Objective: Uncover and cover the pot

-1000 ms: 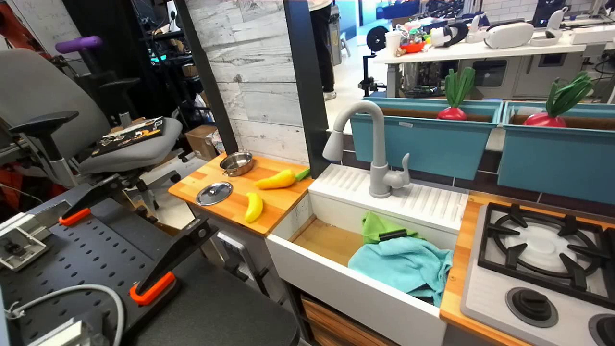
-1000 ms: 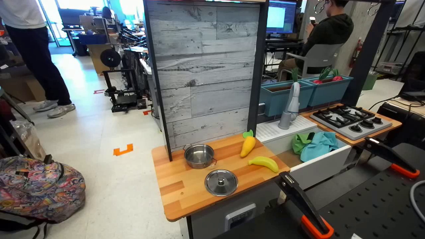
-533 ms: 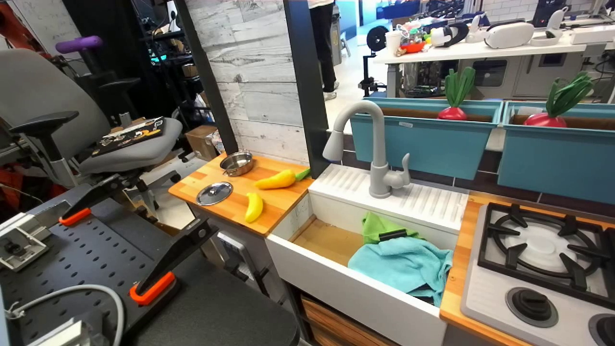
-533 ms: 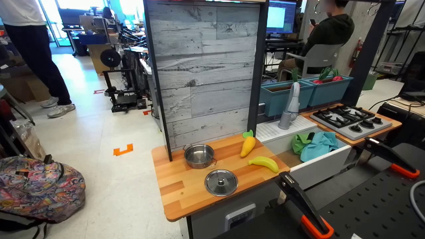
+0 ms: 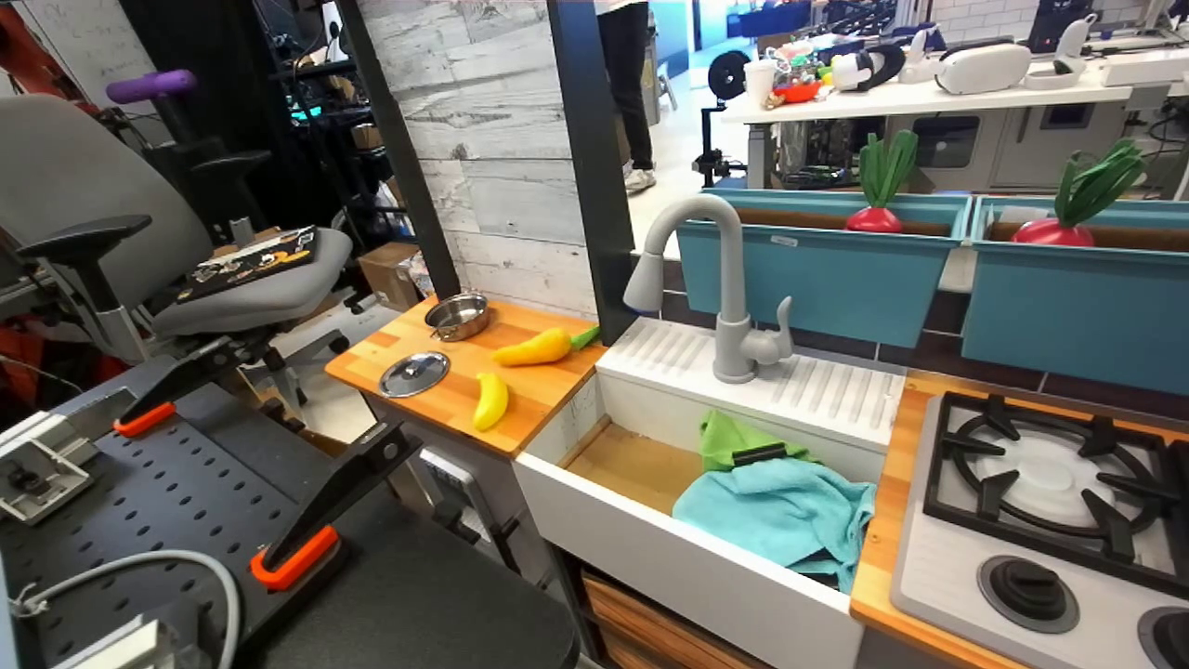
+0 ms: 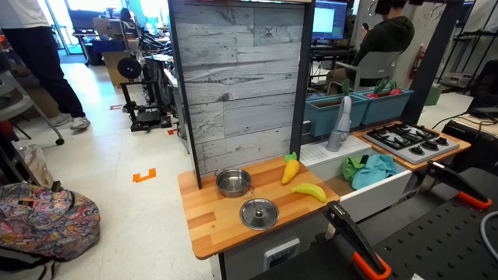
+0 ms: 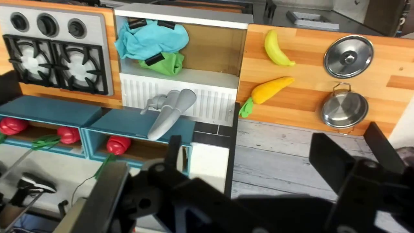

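Note:
The small steel pot stands uncovered on the wooden counter, near the plank wall. It also shows in an exterior view and in the wrist view; its inside looks empty. Its round steel lid lies flat beside it, knob up, nearer the counter's front edge. The lid also shows in an exterior view and in the wrist view. My gripper is open and empty in the wrist view, its fingers wide apart, high above and away from the pot and lid.
A yellow banana and a yellow carrot-like toy lie right of the pot. The plank wall rises behind the counter. The sink holds cloths, with a grey faucet behind it. A stove lies beyond.
Pot, lid and toys have not moved. Dark shapes, perhaps fingertips, now show at the top right edge of an exterior view. A background person's feet and a chair have shifted.

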Available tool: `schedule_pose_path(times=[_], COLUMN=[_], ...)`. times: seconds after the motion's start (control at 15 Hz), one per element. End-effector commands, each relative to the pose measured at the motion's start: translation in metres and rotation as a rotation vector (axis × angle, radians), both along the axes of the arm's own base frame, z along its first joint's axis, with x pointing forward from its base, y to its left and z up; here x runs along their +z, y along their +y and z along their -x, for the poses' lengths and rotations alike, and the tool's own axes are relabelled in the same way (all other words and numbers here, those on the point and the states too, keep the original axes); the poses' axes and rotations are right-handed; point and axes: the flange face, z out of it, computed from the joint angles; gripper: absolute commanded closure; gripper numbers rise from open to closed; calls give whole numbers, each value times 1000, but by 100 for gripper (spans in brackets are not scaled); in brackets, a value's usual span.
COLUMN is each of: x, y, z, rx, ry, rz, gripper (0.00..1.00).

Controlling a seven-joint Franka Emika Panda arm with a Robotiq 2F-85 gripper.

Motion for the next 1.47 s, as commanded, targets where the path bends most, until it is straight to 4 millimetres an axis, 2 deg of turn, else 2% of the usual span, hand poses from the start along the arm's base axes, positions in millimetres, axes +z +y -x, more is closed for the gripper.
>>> schedule_pose_path(times=[0.0,0.27,0.4,0.47,0.6,1.0,1.13,1.4], x=[-45,-105,-124,-111,-124,-117,-134,-181], y=[13,28,27,27,26,26,36,63], z=[-39,-65,-75,-57,-61,-61,-68,-70], rx=[101,236,275,231,234,234,262,337], ry=[45,153,228,185,205,193,202,262], rz=[-19,-58,-54,-50,-52,-51,-37,-52], gripper=[0,0,0,0,0,0,0,0])
